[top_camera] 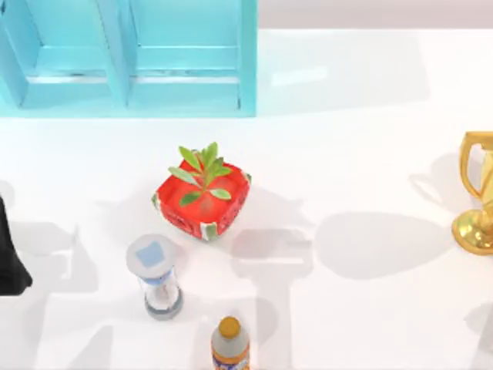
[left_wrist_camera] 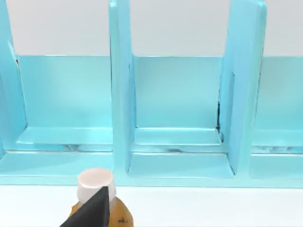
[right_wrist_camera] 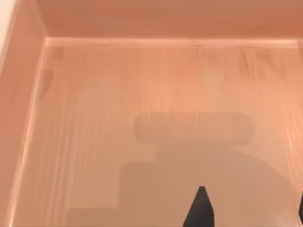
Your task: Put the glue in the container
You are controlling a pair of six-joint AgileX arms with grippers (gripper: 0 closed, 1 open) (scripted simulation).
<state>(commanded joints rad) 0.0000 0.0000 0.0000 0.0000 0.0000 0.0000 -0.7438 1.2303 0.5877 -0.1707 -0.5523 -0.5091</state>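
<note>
Apparently the glue (left_wrist_camera: 96, 185) is carried at the left gripper (top_camera: 9, 258) by the table's left edge, the blue container (top_camera: 131, 62) lying straight ahead at the far edge, though the grasp cannot be told, while the right gripper (right_wrist_camera: 251, 213) is held spread over a wooden box (right_wrist_camera: 142, 85).

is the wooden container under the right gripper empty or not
The visible part of the wooden container looks empty: bare floor with a shadow; the rest is out of frame.
</note>
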